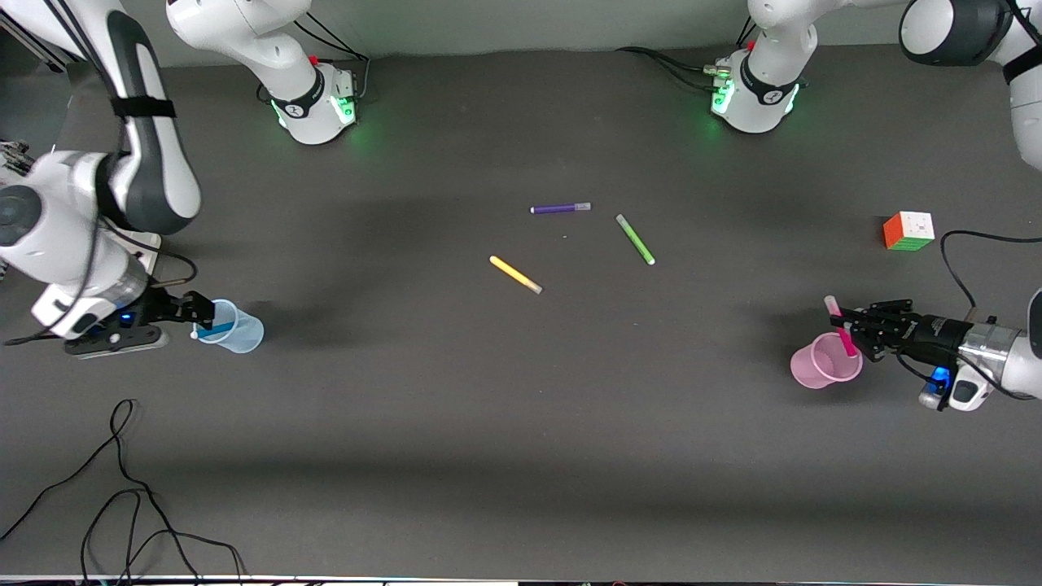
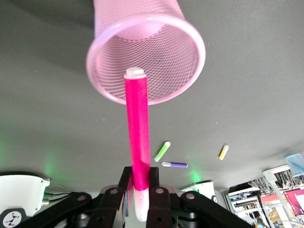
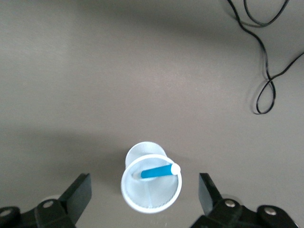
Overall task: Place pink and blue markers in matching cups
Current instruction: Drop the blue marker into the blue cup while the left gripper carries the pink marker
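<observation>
Holding the pink marker [image 1: 841, 327] upright over the pink cup [image 1: 824, 361], left gripper [image 1: 855, 329] pinched tight on the marker's paler end. Seen from the left wrist: fingers [image 2: 154, 183] clamped on either side of the shaft [image 2: 137, 128], far tip lined up with the mouth of the cup [image 2: 187, 66], mesh pattern showing through the wall. Cannot tell whether the tip has dipped past the rim or only hangs above it. Cup standing on the table [image 1: 521, 423] toward the left arm's end, nearer the front camera than the colour cube [image 1: 908, 230].

Over at the right arm's end, hovering high above the blue cup [image 1: 236, 328]: right gripper [image 1: 199, 313], fingers [image 3: 78, 192] spread wide and touching nothing. Sitting inside that cup [image 3: 151, 185], the blue marker [image 3: 158, 171], tilted, its white tip leaning on the rim. Same marker [image 1: 213, 330] showing through the cup's wall in the front view, white tip poking out on the gripper's side.

Lying loose mid-table, well apart from both cups: purple marker [image 1: 560, 208] farthest from the front camera, green marker [image 1: 635, 239] beside it toward the left arm's end, yellow marker [image 1: 515, 274] nearest the camera of the three. Trailing across the table near the front camera at the right arm's end, a black cable [image 1: 122, 488].
</observation>
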`<state>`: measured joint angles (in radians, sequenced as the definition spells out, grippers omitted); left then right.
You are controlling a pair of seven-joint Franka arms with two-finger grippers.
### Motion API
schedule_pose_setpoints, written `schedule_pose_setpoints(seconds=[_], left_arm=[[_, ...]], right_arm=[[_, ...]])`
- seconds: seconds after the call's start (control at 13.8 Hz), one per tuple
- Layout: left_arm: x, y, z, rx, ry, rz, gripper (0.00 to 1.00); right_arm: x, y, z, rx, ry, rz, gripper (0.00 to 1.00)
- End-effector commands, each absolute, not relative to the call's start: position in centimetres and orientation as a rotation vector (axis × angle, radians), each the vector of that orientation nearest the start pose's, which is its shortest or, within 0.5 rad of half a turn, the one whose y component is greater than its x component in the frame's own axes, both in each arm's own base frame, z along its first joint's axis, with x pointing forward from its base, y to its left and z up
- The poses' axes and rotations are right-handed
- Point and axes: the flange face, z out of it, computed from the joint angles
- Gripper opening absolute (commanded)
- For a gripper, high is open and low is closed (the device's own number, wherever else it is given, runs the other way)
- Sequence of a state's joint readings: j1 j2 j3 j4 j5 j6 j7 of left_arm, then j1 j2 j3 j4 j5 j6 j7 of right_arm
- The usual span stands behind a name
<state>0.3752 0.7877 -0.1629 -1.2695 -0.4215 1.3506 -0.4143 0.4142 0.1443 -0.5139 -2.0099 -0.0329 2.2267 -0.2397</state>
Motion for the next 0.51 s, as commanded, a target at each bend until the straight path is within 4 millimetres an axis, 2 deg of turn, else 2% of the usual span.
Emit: schedule_pose_setpoints(seconds=[0.0, 0.22, 0.36, 0.44], left_arm=[[66.8, 11.3, 26.7, -3.213, -1.121, 1.309, 0.0], [67.3, 11.2, 25.8, -3.238, -1.117, 1.269, 0.0], [67.3, 11.2, 25.5, -3.284, -1.058, 1.247, 0.0], [67.4, 11.3, 25.4, -3.296, -1.042, 1.239, 0.06]], right_arm=[[59.6, -3.8, 45.5, -3.176, -0.234, -0.135, 1.0], [59.1, -1.2, 51.1, -3.133, -0.279, -0.154, 1.0], [57.8, 0.9, 54.2, -3.115, -0.207, -0.154, 1.0], [56.9, 1.9, 56.1, -3.111, -0.219, -0.177, 1.0]])
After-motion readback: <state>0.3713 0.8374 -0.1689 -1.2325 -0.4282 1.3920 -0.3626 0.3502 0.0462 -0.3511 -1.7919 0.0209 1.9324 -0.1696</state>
